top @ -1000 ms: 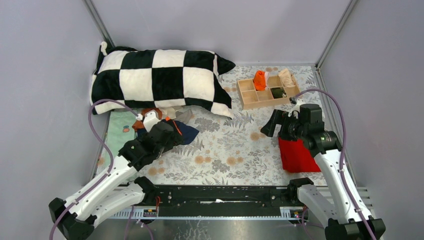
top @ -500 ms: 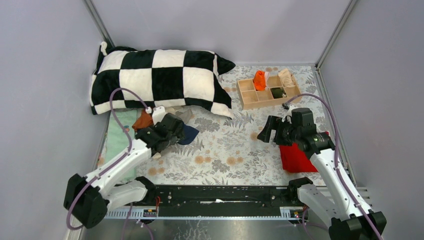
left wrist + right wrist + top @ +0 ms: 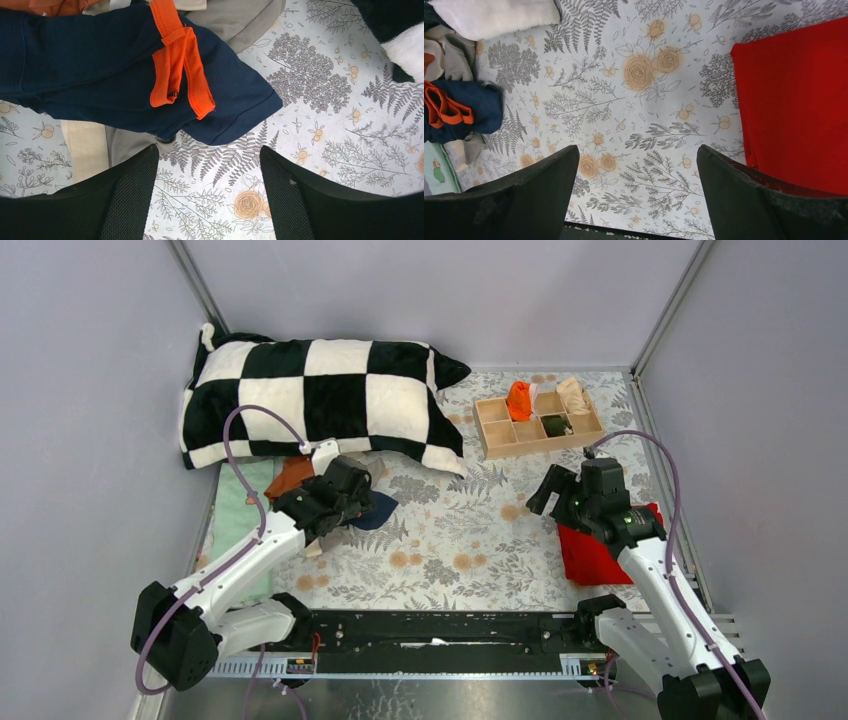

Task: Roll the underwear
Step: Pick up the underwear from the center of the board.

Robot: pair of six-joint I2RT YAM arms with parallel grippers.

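The navy underwear with orange trim lies crumpled on the floral table cover, over grey and beige pieces. A rust-brown piece sits just behind it. My left gripper hangs open right at the navy piece's near edge, with only bare cover between its fingers. In the top view the left gripper covers part of the pile. My right gripper is open over bare cover, holding nothing, with the red cloth just to its right. From the right wrist, the navy underwear shows far left.
A black-and-white checked pillow lies along the back left. A wooden compartment box at the back right holds rolled orange, beige and dark pieces. A mint cloth lies at the left edge. Grey walls enclose the table.
The left arm swung its elbow out and brought its gripper a little toward the back, to the navy piece's edge, jaws narrowing slightly. The right gripper dipped left, then drew back a little.
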